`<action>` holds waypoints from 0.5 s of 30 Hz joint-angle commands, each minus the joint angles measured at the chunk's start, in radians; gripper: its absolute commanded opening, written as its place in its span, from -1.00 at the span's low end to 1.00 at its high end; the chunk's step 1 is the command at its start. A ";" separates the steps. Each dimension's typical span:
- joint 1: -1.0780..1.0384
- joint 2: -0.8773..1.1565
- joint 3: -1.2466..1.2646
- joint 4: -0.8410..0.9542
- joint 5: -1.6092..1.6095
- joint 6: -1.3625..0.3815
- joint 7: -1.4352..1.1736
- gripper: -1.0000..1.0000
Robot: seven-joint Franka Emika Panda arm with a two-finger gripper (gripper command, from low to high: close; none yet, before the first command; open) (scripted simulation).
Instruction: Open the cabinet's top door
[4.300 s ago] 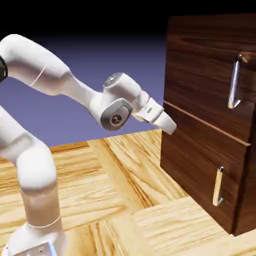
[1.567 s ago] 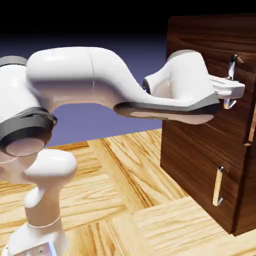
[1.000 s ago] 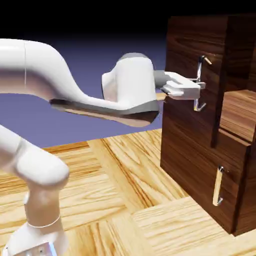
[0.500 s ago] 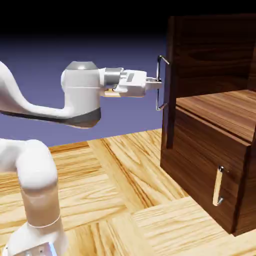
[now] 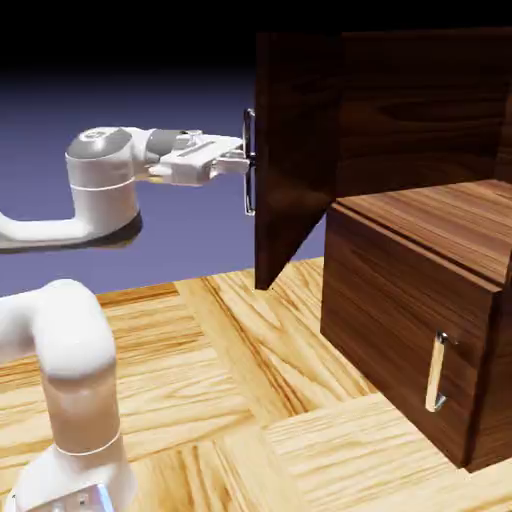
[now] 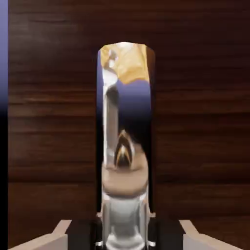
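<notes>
Now the claw (image 5: 243, 160) grips the top door (image 5: 293, 150)'s silver handle (image 5: 249, 162).

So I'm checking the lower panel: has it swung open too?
No. The lower door sits flush and shut, while the top door is swung wide.

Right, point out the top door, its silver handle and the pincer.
top door (image 5: 292, 150), exterior view, on the middle of the swung-open wood panel.
silver handle (image 5: 249, 195), exterior view, on the lower stretch of the vertical bar.
pincer (image 5: 240, 160), exterior view, at the fingertips closed on the bar.
</notes>
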 commanded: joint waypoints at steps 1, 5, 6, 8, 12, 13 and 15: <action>0.008 -0.003 0.036 0.006 0.038 -0.035 -0.006 -1.00; 0.025 0.001 0.181 0.051 0.175 -0.180 -0.019 -1.00; 0.025 0.007 0.217 0.067 0.207 -0.216 -0.020 -1.00; 0.018 0.021 0.290 0.106 0.269 -0.290 -0.022 -1.00; -0.026 0.063 0.435 0.210 0.387 -0.441 -0.022 -1.00; -0.045 0.074 0.471 0.243 0.415 -0.481 -0.022 -1.00; -0.091 0.098 0.542 0.314 0.467 -0.560 -0.024 -1.00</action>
